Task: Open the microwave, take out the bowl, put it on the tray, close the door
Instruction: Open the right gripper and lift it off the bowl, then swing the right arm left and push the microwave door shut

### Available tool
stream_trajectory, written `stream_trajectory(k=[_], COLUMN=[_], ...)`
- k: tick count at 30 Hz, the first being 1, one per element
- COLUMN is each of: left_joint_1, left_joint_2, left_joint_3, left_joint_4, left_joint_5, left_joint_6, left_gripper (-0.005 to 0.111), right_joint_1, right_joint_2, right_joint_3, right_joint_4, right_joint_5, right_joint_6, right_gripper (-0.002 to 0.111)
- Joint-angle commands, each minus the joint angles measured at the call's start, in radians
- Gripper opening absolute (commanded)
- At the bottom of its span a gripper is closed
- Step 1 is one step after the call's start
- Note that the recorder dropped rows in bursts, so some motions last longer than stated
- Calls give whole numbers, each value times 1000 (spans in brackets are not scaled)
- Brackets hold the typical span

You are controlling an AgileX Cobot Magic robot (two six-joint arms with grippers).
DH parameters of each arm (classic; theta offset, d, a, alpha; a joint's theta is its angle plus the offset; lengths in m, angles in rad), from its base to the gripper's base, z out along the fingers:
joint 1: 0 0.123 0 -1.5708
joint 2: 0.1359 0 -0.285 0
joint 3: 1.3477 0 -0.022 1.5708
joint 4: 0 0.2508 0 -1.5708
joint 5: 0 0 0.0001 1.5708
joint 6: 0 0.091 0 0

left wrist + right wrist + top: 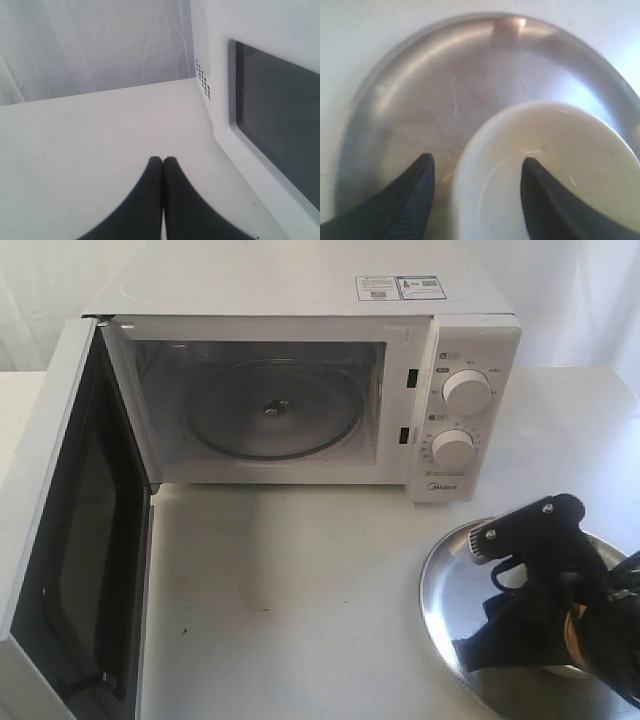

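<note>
The white microwave (300, 290) stands at the back with its door (80, 540) swung wide open to the left; the cavity holds only the glass turntable (265, 410). The silver tray (445, 585) lies at the front right. In the right wrist view the cream-white bowl (555, 165) rests on the tray (435, 90). My right gripper (477, 167) is open, one finger inside the bowl and one outside, the rim between them. My left gripper (162, 161) is shut on nothing, high over the table beside the door's outer face (280, 125).
The right arm (540, 580) hangs over the tray and hides the bowl in the exterior view. Two dials (466, 392) sit on the microwave's right panel. White table (300, 590) stretches between door and tray. White curtain behind.
</note>
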Motion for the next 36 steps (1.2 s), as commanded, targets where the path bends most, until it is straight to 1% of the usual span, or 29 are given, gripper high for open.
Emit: stream_trajectory(k=[1,4,5,7,9,13,17,23,25,27,29,30,32,36], left_joint_1=[-1,-1,-1,-1,-1,-1,-1,-1,-1,-1,-1,-1,-1,-1], left_joint_2=[-2,-2,-2,-2,-2,-2,-2,-2,-2,-2,-2,-2,-2,-2], left_joint_3=[-3,-3,-3,-3,-3,-3,-3,-3,-3,-3,-3,-3,-3,-3], left_joint_4=[-8,-8,-8,-8,-8,-8,-8,-8,-8,-8,-8,-8,-8,-8], left_joint_5=[-4,-4,-4,-4,-4,-4,-4,-4,-4,-4,-4,-4,-4,-4], left_joint_6=[0,0,0,0,0,0,0,0,0,0,0,0,0,0], left_gripper=[0,0,0,0,0,0,0,0,0,0,0,0,0,0], right_joint_1=[21,22,22,22,22,22,22,22,22,31,72,106,184,392], right_joint_2=[-176,-311,-356,-424,-482,-517,-471,-274,-203,-142,-105,-90,-68,-16], right_joint_3=[3,1,-6,-21,-41,-83,-139,-328,-394,-454,-494,-511,-537,-575], right_joint_4=[-31,-55,-55,-55,-38,-40,-40,9,9,12,19,19,19,-33], right_joint_5=[-172,-396,-475,-561,-600,-642,-655,-570,-577,-623,-615,-578,-463,-120], right_joint_6=[13,8,-11,-38,-47,-47,-62,-157,-159,-159,-161,-170,-190,-208], right_gripper=[46,41,37,23,1,0,0,0,0,0,0,0,0,0])
